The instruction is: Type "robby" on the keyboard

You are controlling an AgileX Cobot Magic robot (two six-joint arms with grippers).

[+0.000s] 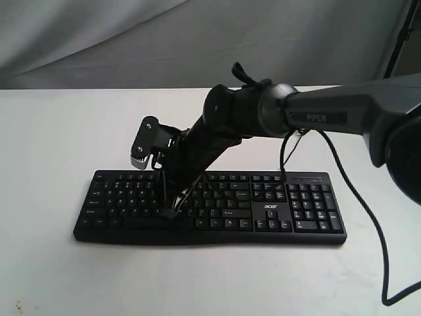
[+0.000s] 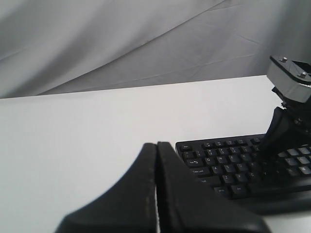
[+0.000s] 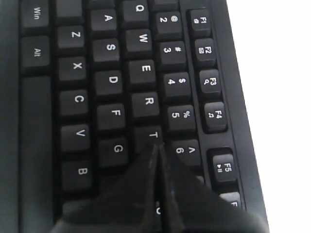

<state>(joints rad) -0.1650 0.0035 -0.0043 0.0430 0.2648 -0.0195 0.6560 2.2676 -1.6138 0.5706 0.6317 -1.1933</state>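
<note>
The black keyboard (image 1: pixel 276 210) with a white acer logo lies across the middle of the white table (image 1: pixel 52 138). My right arm reaches over to the keyboard's left half, and my right gripper (image 1: pixel 173 210) is shut, pointing down at the letter keys. In the right wrist view the right gripper (image 3: pixel 157 146) has its tip at the edge of the T key (image 3: pixel 151 134), beside the 6 key; whether it touches is unclear. My left gripper (image 2: pixel 156 144) is shut on nothing, held off the left end of the keyboard (image 2: pixel 228 167). It does not show in the exterior view.
A black cable (image 1: pixel 368 224) hangs from the right arm and trails over the table past the keyboard's right end. A grey cloth backdrop (image 1: pixel 131 39) stands behind the table. The right arm's wrist camera (image 2: pixel 290 80) is above the keys.
</note>
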